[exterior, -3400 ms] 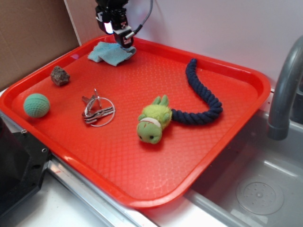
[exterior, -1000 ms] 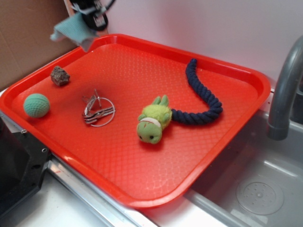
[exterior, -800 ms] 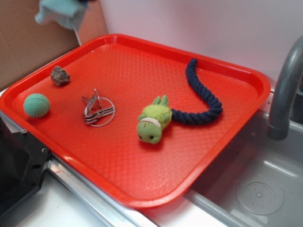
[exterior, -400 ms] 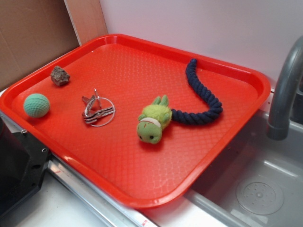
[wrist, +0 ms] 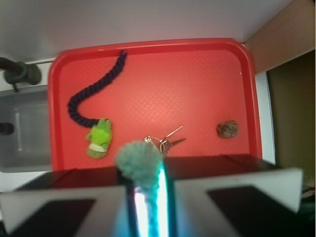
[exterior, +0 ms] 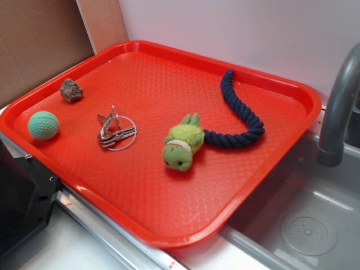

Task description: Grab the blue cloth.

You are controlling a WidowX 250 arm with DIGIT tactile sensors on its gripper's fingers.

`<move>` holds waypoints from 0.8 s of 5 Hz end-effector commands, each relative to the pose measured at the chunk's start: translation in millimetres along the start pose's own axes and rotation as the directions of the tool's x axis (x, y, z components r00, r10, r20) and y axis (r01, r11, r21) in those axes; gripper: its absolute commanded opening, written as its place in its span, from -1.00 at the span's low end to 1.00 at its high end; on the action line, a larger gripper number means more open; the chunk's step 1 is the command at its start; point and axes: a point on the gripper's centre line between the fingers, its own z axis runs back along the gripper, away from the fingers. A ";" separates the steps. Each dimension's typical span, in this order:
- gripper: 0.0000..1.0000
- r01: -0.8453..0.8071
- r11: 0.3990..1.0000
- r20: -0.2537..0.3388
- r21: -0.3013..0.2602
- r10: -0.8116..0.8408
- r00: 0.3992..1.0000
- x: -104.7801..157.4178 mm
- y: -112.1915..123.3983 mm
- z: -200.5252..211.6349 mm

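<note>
Tray [exterior: 270, 169]: red plastic, raised rim, textured floor; it lies beside a sink basin [exterior: 315, 225] with a grey faucet [exterior: 337, 112] at the right edge of the exterior view.
Rope [exterior: 239, 115]: dark navy braid, curved in a hook on the far right part of the tray; its near end touches the plush toy.
Plush toy [exterior: 181, 143]: green, lying on its side near the tray centre, head toward the near rim.
Ball [exterior: 43, 125]: mint green, close to the left rim — not visible in the wrist view.
Key ring [exterior: 116, 132]: metal ring with keys, between the ball and the plush toy.
Stone [exterior: 71, 90]: small, brown, rough, near the far left rim.
Blue cloth [wrist: 139, 159]: pale aqua bunch seen only in the wrist view, high above the tray, lodged at the tip of the pincer.
Pincer [wrist: 144, 173]: out of the exterior view; in the wrist view its jaws are drawn close — clamped on the blue cloth.
</note>
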 end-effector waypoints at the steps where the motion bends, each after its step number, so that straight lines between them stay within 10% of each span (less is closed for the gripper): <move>1: -1.00 0.043 0.998 -0.005 0.048 -0.043 0.999 19.0 -11.0 -33.9; 4: -1.00 0.056 0.998 -0.003 0.037 -0.056 0.998 18.5 -13.8 -37.0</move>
